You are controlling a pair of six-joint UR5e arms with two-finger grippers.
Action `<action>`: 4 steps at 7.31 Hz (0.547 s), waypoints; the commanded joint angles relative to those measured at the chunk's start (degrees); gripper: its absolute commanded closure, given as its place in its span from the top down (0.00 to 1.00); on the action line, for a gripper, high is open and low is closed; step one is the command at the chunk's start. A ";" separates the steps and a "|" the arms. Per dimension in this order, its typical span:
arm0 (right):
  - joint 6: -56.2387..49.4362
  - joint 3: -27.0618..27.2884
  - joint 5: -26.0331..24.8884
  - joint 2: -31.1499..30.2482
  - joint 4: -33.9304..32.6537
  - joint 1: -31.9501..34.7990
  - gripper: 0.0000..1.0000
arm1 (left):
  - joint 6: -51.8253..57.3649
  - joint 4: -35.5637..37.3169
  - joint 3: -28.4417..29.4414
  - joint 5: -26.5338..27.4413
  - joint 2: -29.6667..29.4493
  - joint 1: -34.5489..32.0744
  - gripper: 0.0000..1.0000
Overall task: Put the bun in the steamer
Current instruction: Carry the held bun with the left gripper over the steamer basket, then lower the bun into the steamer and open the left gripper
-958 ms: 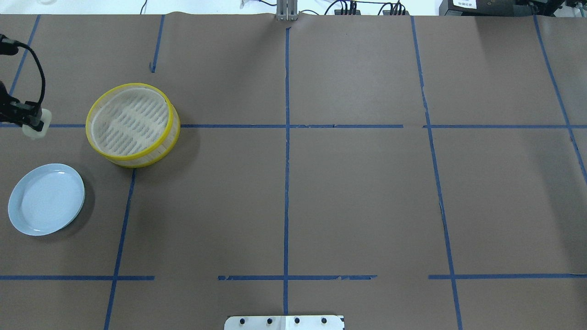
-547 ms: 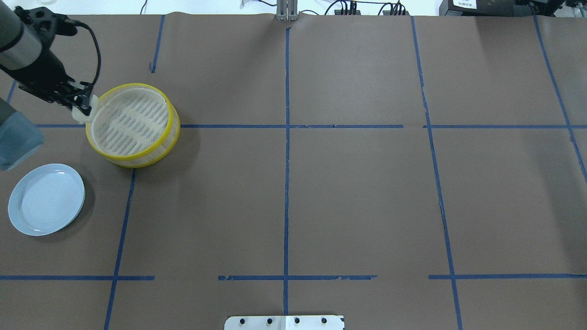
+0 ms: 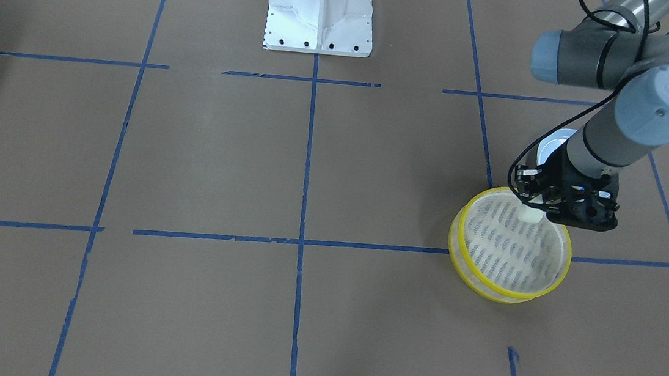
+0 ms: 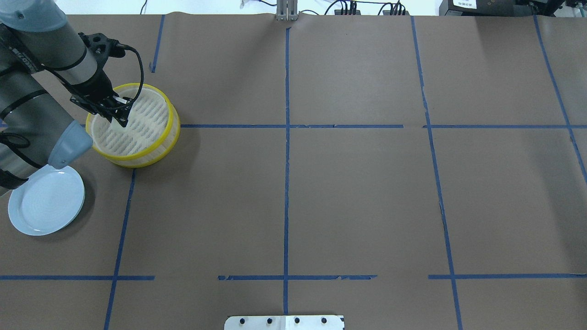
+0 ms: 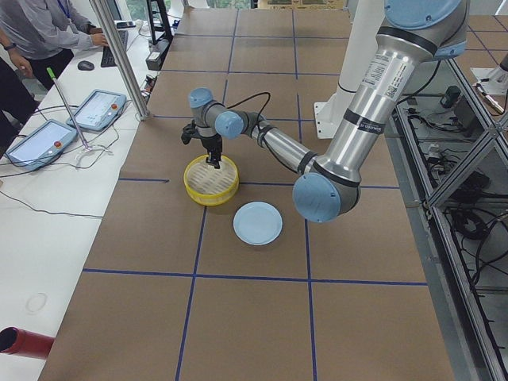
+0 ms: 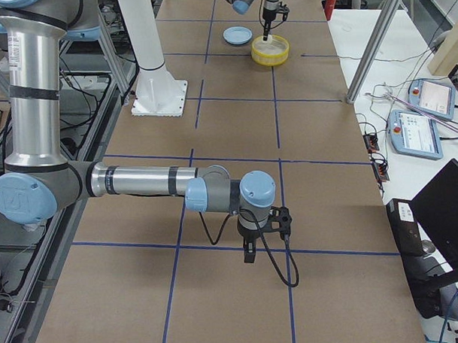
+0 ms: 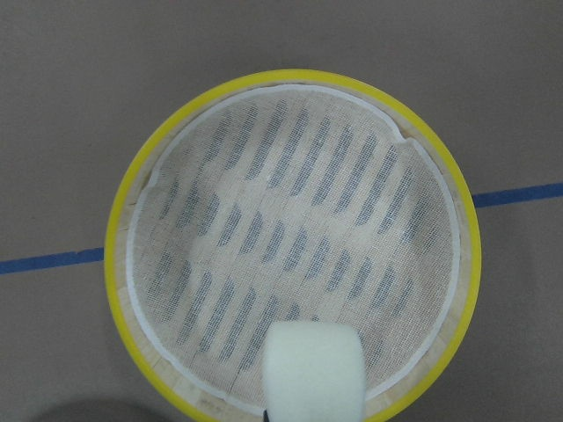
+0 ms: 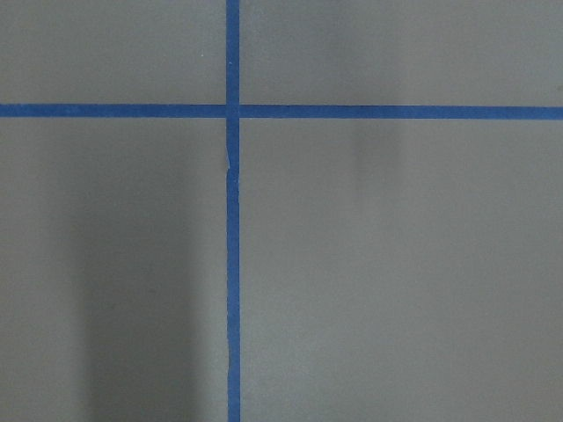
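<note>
The steamer point(image 4: 173, 120), a round basket with a yellow rim and a slotted whitish floor, stands at the table's left. It also shows in the front view point(image 3: 502, 295) and the left wrist view point(image 7: 116, 264). My left gripper point(image 3: 533, 212) is shut on the cream-white bun point(image 3: 529, 215). It holds the bun just above the steamer's floor, inside the rim on the robot's side. The bun point(image 7: 314, 369) fills the bottom of the left wrist view. My right gripper point(image 6: 250, 250) shows only in the exterior right view, low over bare table. I cannot tell if it is open or shut.
A pale blue plate point(image 4: 46, 201) lies empty near the table's left edge, nearer the robot than the steamer. The robot's base plate point(image 4: 284, 322) is at the near middle. Operators and tablets point(image 5: 99, 107) are at a side table beyond the far edge.
My left arm has swung in from the table's left edge with the bun, past the steamer's left rim, and now holds it over the steamer's floor.
</note>
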 commanded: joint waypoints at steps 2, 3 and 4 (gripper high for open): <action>0.00 0.00 0.00 0.00 0.00 0.03 1.00 | -1.51 -5.21 4.68 0.18 -0.41 1.62 0.30; 0.00 0.00 0.00 0.00 0.00 0.04 1.00 | -1.51 -5.56 5.55 0.27 -0.49 2.24 0.30; 0.00 0.00 0.00 0.00 0.00 0.04 1.00 | -1.59 -6.96 6.35 0.27 -0.41 2.85 0.30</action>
